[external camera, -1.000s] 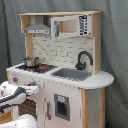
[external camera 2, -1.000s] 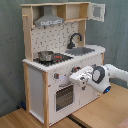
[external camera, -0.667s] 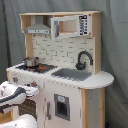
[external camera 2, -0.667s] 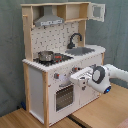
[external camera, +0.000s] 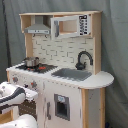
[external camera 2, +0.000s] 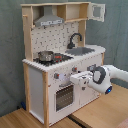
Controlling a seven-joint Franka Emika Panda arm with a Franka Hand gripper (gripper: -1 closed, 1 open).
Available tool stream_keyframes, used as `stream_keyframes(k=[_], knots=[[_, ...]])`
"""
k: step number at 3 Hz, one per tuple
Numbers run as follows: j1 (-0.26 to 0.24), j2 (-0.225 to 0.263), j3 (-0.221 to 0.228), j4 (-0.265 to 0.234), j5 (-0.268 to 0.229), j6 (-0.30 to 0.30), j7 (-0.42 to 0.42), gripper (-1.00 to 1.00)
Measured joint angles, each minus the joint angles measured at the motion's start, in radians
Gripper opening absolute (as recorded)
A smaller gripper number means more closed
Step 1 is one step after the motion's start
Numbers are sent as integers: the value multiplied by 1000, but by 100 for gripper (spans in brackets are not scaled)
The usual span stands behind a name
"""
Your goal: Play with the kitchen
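the kitchen (external camera: 60, 65) (external camera 2: 60, 55) stands upright against a grey curtain (external camera: 112, 45), a tall toy unit of white panels and pale wood, shown in both exterior views. in the second exterior view it rests on a wooden floor (external camera 2: 105, 112). its counter carries a metal pot (external camera: 31, 62) (external camera 2: 46, 56) on the stovetop (external camera: 37, 67) (external camera 2: 52, 59), and beside that a grey sink (external camera: 71, 74) (external camera 2: 83, 50) with a black faucet (external camera: 83, 59) (external camera 2: 75, 39) curving over it. a range hood (external camera: 36, 29) (external camera 2: 49, 21) hangs above the stove, with a small cupboard next to it (its door (external camera 2: 98, 12) stands swung open in the second exterior view). the oven door (external camera 2: 64, 97) sits below the knobs (external camera 2: 56, 76) on the front panel.

the arm (external camera: 12, 95) (external camera 2: 112, 75) reaches in level with the front of the unit, and the gripper (external camera 2: 76, 80) is right at the front panel just under the counter edge, near the knobs and above the oven door. whether its fingers are apart or together cannot be told from either view, nor whether it actually touches the panel. in the first exterior view the arm enters from the first exterior view's left and covers part of the lower front.
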Motion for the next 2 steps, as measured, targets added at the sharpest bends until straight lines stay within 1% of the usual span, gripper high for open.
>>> stream_keyframes(k=[1,2], knots=[[9,0,0,0,0,30,97,100],[44,0,-3,0,0,49,189,100]])
